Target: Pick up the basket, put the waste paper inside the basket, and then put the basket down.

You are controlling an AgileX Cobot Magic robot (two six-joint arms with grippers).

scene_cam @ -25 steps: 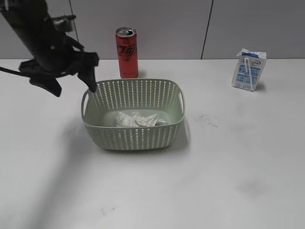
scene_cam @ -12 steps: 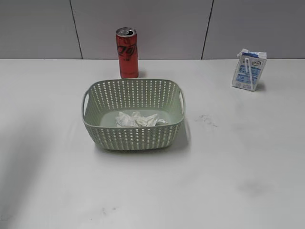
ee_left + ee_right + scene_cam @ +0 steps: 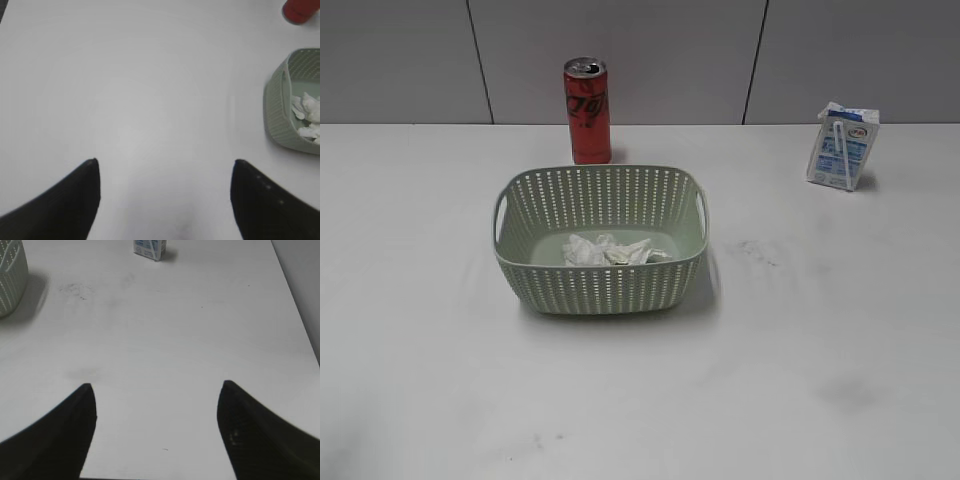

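Note:
The pale green basket (image 3: 600, 290) stands upright on the white table in the exterior view, with the white waste paper wads (image 3: 610, 250) lying on its floor. No arm shows in the exterior view. In the left wrist view the basket (image 3: 280, 117) is at the right edge with waste paper (image 3: 307, 112) inside; my left gripper (image 3: 165, 162) is open and empty over bare table, well left of it. In the right wrist view my right gripper (image 3: 156, 386) is open and empty; a corner of the basket (image 3: 11, 277) shows at the top left.
A red drink can (image 3: 587, 110) stands behind the basket by the grey wall. A blue-and-white milk carton (image 3: 842, 146) stands at the back right, also in the right wrist view (image 3: 150, 248). The table's right edge (image 3: 300, 315) shows there.
The left arm, which hovered by the basket's left handle a second ago, has left the exterior view. The basket and paper have not moved.

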